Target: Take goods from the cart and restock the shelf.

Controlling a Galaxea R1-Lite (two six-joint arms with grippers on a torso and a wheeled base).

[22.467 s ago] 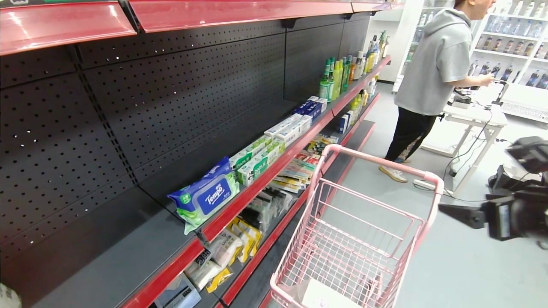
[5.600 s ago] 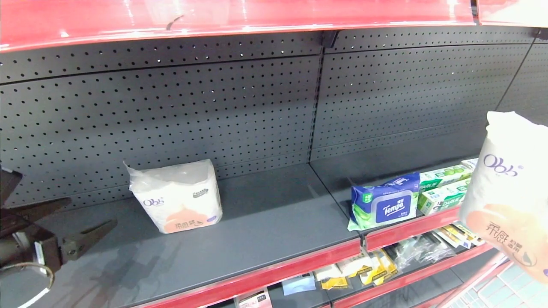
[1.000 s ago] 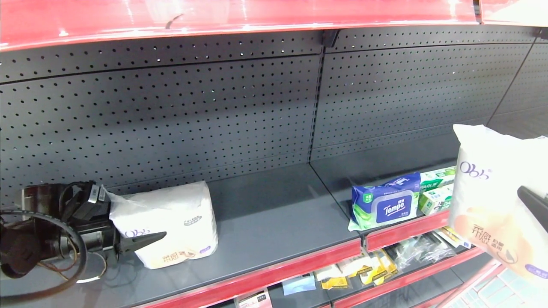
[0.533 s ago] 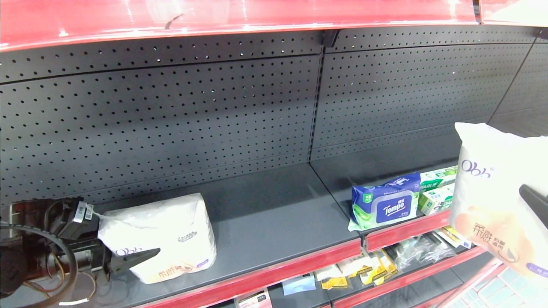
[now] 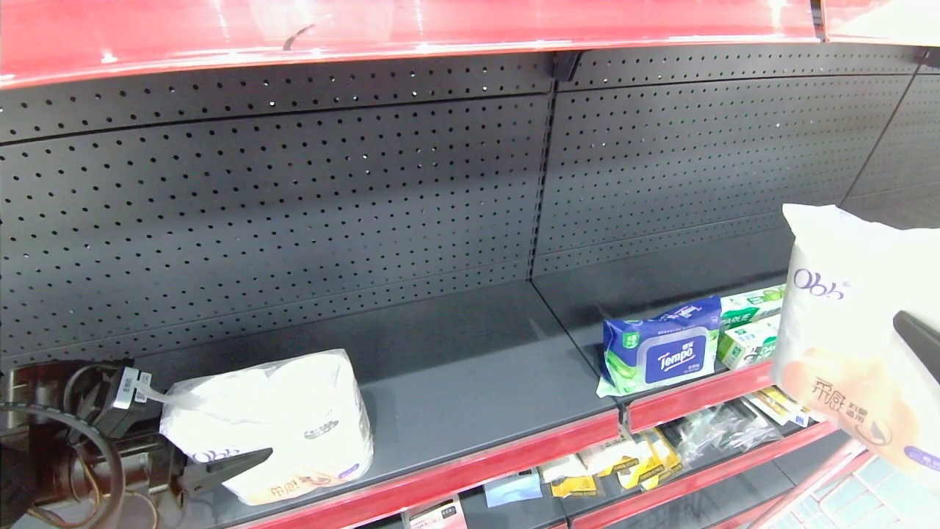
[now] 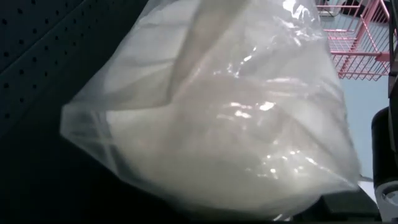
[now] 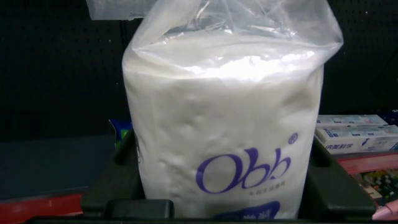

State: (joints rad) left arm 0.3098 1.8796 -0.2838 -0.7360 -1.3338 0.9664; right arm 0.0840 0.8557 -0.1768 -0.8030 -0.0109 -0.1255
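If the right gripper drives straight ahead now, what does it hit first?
The tissue pack in the right gripper leads, probably into the toothpaste boxes or wet wipes on the shelf; depth is unclear.

I am holding two white paper-roll packs, the left pack (image 5: 294, 411) and the right pack (image 5: 844, 316). I am seeing one blue wipes pack (image 5: 661, 356) lying on the shelf (image 5: 470, 367) and at least two green-and-white boxes (image 5: 749, 323) showing just beside it. One pink cart (image 6: 364, 37) is standing past the left pack, and the packets (image 5: 587, 474) below are blurring past counting.
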